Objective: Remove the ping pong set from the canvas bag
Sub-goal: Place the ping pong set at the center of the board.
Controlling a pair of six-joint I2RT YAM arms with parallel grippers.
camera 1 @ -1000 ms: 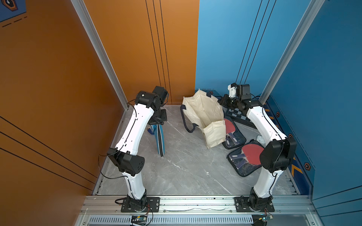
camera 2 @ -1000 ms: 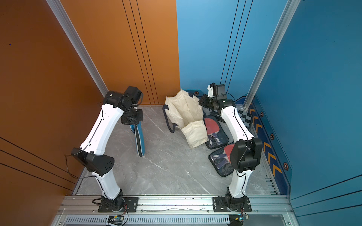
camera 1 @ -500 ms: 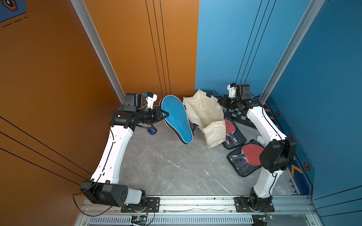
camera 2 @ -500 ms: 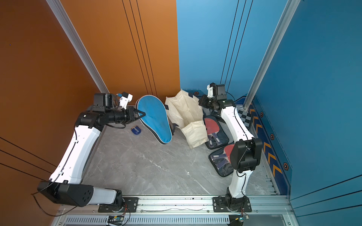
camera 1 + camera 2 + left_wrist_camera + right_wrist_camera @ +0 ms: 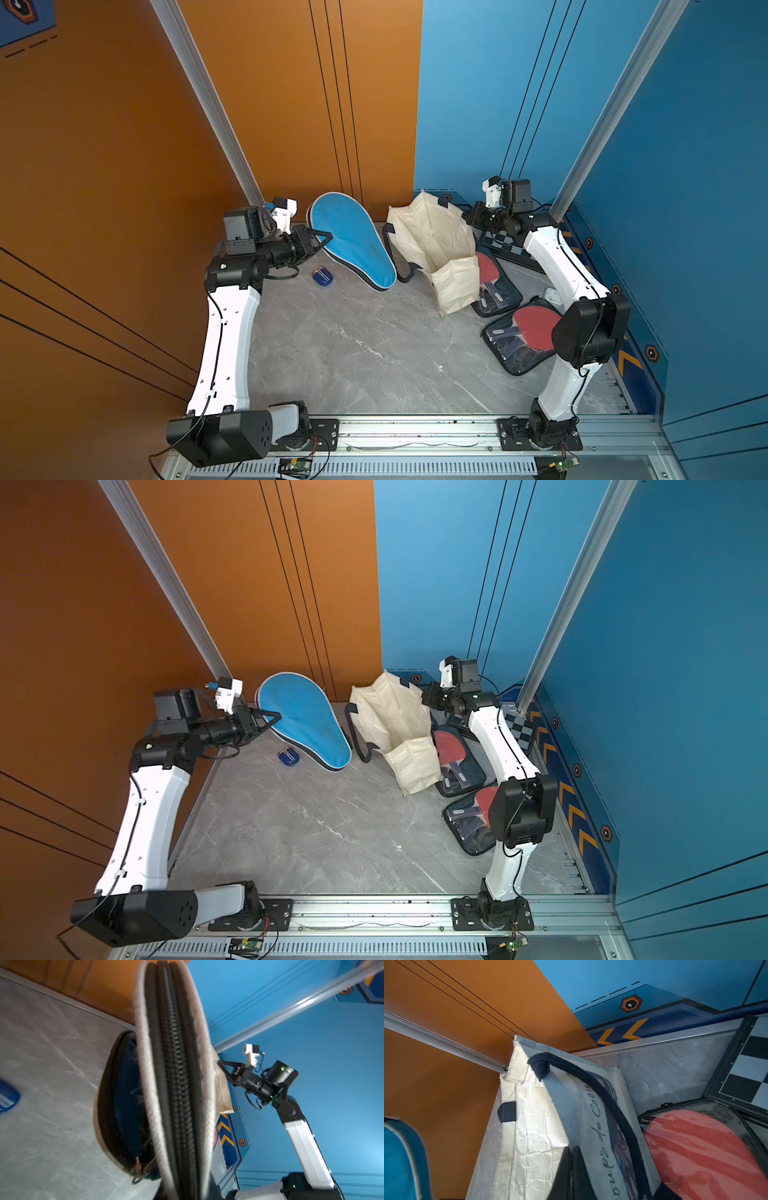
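Note:
The blue paddle case (image 5: pixel 353 241) (image 5: pixel 303 725) hangs tilted at the back left, broad face up, narrow end well above the floor. My left gripper (image 5: pixel 326 237) (image 5: pixel 276 717) is shut on its wide rim; the left wrist view shows the case's zipped edge (image 5: pixel 176 1084) up close. The cream canvas bag (image 5: pixel 436 249) (image 5: pixel 395 729) stands open beside it. My right gripper (image 5: pixel 467 216) (image 5: pixel 571 1163) is shut on the bag's top wall (image 5: pixel 539 1126). Two clear-fronted pouches with red paddles (image 5: pixel 496 282) (image 5: pixel 528 336) (image 5: pixel 695 1147) lie on the floor right of the bag.
A chequered board (image 5: pixel 503 245) (image 5: pixel 747 1064) lies against the back right wall behind the pouches. A small blue object (image 5: pixel 322 276) (image 5: pixel 289 757) sits on the floor under my left wrist. Orange and blue walls close in the back and sides.
My left arm swung the blue case from hanging edge-on over the left floor up toward the back wall, turning its face upward. The right arm and bag stayed put.

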